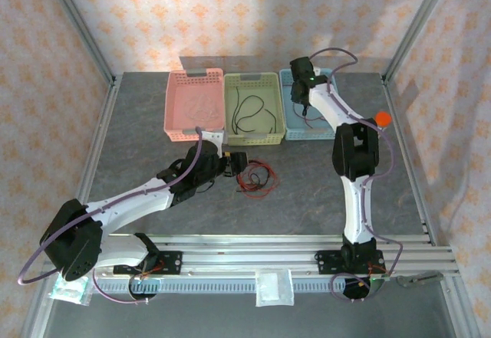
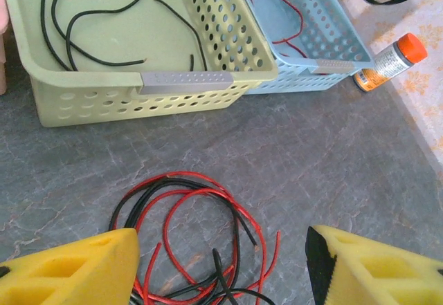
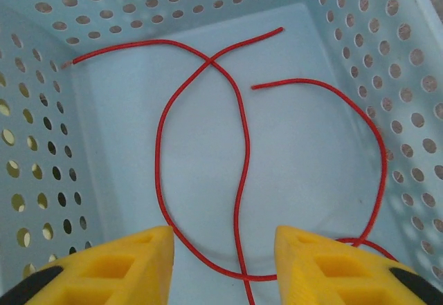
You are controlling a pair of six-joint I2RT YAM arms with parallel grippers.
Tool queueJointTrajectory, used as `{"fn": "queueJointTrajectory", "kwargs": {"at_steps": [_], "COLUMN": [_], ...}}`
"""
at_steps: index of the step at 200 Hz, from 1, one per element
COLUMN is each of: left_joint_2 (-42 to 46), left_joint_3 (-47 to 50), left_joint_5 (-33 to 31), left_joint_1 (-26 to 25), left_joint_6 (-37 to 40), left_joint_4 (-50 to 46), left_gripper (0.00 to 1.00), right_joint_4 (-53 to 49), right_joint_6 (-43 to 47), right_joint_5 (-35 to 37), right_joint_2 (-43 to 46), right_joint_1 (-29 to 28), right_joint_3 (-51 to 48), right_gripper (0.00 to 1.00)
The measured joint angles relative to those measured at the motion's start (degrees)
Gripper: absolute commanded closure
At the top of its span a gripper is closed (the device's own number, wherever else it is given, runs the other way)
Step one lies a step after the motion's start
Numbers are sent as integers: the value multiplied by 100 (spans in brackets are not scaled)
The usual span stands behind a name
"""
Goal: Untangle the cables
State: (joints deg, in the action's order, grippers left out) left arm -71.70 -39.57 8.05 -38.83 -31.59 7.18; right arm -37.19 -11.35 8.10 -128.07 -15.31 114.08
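A tangle of red and black cables [image 1: 255,178] lies on the grey table in front of the baskets. My left gripper [image 1: 234,166] hovers at its left edge, open. In the left wrist view the tangle [image 2: 201,236] sits between and below the yellow fingers [image 2: 76,267] of the left gripper [image 2: 221,250], untouched. My right gripper [image 1: 304,108] reaches into the blue basket [image 1: 330,135]. In the right wrist view a red cable [image 3: 239,153] lies loose on the basket floor and runs between the spread fingers of the right gripper [image 3: 223,243], which is open.
A pink basket [image 1: 173,108], a green basket [image 1: 253,77] holding black cable [image 2: 90,14], and the blue basket [image 2: 325,66] stand in a row at the back. An orange-capped bottle [image 2: 391,59] stands right of the blue basket. Bare table lies right of the tangle.
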Motion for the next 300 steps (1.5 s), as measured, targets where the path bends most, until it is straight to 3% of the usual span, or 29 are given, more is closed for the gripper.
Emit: {"fn": "queueJointTrajectory", "kwargs": {"at_steps": [32,71,105,140,212,300], "left_joint_2": [-2,-39,-85,-326,-1523,-2118], "left_joint_3": [-2,-13,-13,-11,-621,-597], "left_joint_5": [-24,-101,-57,-48,310,813], "left_joint_1": [0,-2,-90,-387,-549,-350], "left_joint_6": [15,15,9,-4,-26,-763], "left_joint_4": [-175,-444,-518,-533,-282,872], "left_gripper": [34,35,35,35,41,44], "right_joint_4": [83,750,1058,970,514,1010], "right_joint_6": [7,-2,50,-197,-2310,-3681], "right_joint_5": [-168,-660,-835,-748,-868,-1113], "right_joint_2": [210,1945,3403,4251,4780,4513], "right_joint_1": [26,-76,-627,-1327,-1873,-2232], "right_joint_3": [-57,-1985,-3067,-4140,-6087,-6426], "right_gripper": [56,60,61,64,66,72]}}
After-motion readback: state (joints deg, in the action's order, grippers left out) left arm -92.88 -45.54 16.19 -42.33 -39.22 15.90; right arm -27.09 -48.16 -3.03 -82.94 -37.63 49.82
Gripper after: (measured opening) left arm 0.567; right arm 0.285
